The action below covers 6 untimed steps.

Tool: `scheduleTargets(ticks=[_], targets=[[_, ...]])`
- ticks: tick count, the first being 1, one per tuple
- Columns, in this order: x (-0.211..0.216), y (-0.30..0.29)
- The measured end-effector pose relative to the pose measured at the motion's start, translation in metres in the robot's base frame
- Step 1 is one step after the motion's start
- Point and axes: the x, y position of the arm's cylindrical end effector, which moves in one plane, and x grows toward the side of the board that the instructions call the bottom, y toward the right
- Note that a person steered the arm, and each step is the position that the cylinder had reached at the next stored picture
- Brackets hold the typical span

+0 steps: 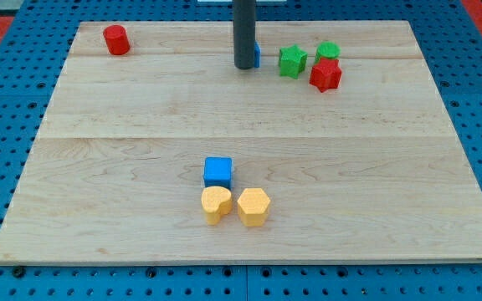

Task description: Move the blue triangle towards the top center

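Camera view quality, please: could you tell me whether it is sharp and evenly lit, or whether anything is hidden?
Camera view: evenly lit, sharp, shadows soft and short; no glare on the board; my tip hides most of the blue triangle.

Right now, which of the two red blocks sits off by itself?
The red cylinder at the view's top left; nothing is near it. The other red block, star-shaped, touches a green block at the view's top right, with a green star close beside it.
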Motion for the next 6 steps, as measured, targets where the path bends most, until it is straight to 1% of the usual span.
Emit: scheduleTargets(ticks=[1, 2, 3, 4, 5, 6], targets=[[-0.018, 0.036], [-0.019, 0.074], [-0.032, 0.108], [-0.038, 0.108], [-0.056, 0.109], [-0.061, 0.095]])
